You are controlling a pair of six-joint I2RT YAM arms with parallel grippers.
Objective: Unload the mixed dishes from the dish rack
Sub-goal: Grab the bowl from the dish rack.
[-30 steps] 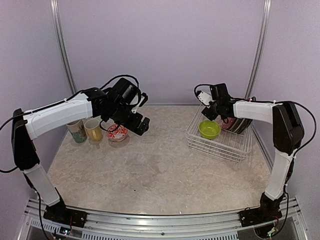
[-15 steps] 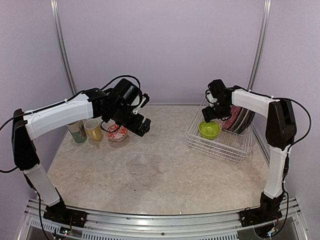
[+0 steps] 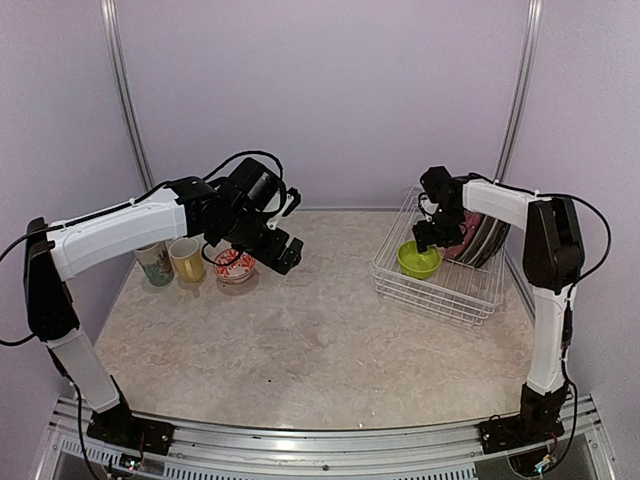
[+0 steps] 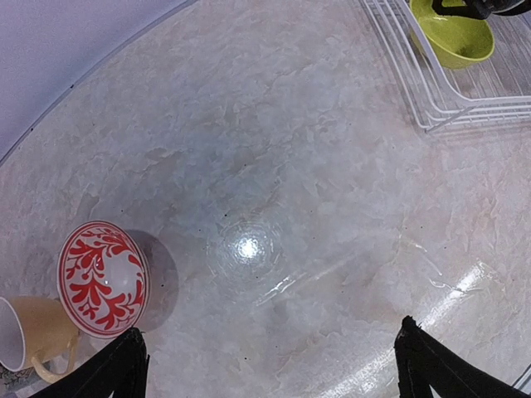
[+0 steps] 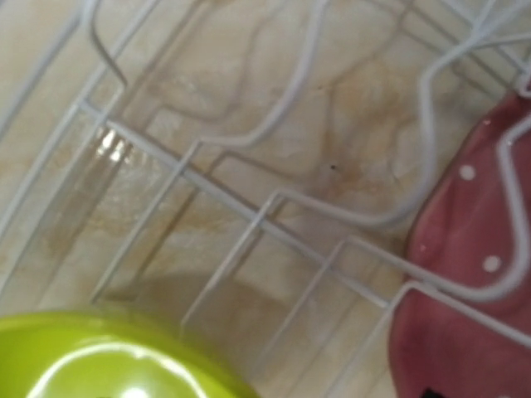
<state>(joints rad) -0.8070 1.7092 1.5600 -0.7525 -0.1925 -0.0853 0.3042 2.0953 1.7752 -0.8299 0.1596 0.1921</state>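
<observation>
Three dishes are out on the table, off to the left of the left end effector, whose fingers are wide apart and empty: cream mug, yellow cup and small white-and-red bowl. The dish rack holds the lime-green bowl, just below the right end effector, and the upright plates beside it. Only the right wrist view shows the dots of the pink dotted plate. No view lets me tell whether the right end effector's fingers are apart or together.
</observation>
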